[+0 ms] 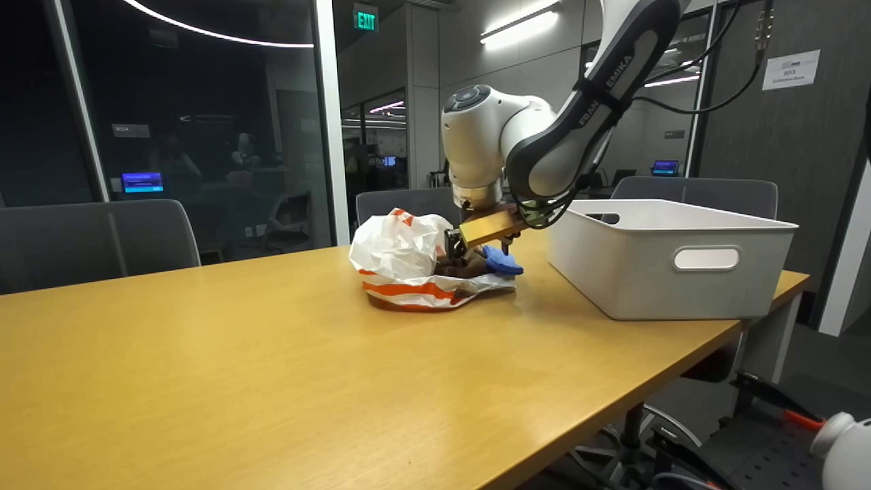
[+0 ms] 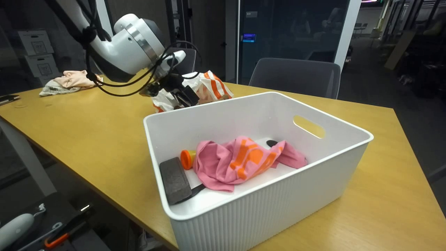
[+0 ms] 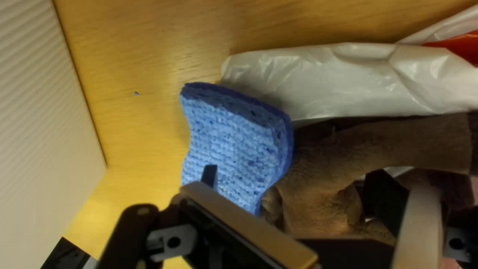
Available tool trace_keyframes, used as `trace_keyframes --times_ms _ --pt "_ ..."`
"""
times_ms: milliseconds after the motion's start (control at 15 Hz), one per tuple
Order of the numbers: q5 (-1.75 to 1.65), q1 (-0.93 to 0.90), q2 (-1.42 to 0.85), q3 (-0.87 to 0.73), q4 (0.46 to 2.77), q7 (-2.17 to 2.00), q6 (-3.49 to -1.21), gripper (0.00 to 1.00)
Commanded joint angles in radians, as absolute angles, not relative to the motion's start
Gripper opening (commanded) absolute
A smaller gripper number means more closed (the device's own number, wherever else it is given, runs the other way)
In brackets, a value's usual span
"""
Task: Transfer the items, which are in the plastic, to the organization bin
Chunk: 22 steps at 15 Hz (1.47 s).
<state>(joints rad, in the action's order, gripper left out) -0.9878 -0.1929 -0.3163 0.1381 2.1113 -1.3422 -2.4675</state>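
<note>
A white plastic bag (image 1: 401, 248) with orange stripes lies on the table; it also shows in an exterior view (image 2: 212, 87) and the wrist view (image 3: 336, 80). A blue sponge (image 3: 231, 142) lies at its mouth, beside brown cloth (image 3: 325, 186) that extends into the bag. My gripper (image 3: 297, 186) is open over them, one finger above the sponge, the other by the brown cloth. The white bin (image 1: 701, 286) stands beside the bag. In an exterior view it holds a pink-and-orange cloth (image 2: 240, 164), a dark grey block (image 2: 175, 181) and an orange-lidded container (image 2: 187, 159).
Black pieces lie partly hidden in the bin, whose high wall stands close to my gripper. Crumpled cloths (image 2: 75, 82) lie at the table's far end in an exterior view. Chairs (image 2: 296, 78) stand along the table (image 1: 272, 367).
</note>
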Motion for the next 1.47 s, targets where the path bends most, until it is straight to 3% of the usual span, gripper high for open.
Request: trace_keyframes --times_ms 0,133,467,667,867,1400 --pt "-1.046 -0.23 -0.385 0.103 2.043 -1.393 -2.507 0.75" --pt "-1.058 -0.236 -0.392 0.097 2.044 -1.394 -2.531 0.68" --pt "-1.073 -0.238 -0.373 0.09 2.063 -1.397 -2.57 0.27" --pt "-1.087 -0.242 -0.348 0.083 2.072 -1.393 -2.558 0.08" --pt "-1.123 -0.241 -0.296 0.08 2.084 -1.374 -2.529 0.0" --pt "-1.105 -0.183 -0.089 0.086 2.1 -1.266 -2.446 0.04"
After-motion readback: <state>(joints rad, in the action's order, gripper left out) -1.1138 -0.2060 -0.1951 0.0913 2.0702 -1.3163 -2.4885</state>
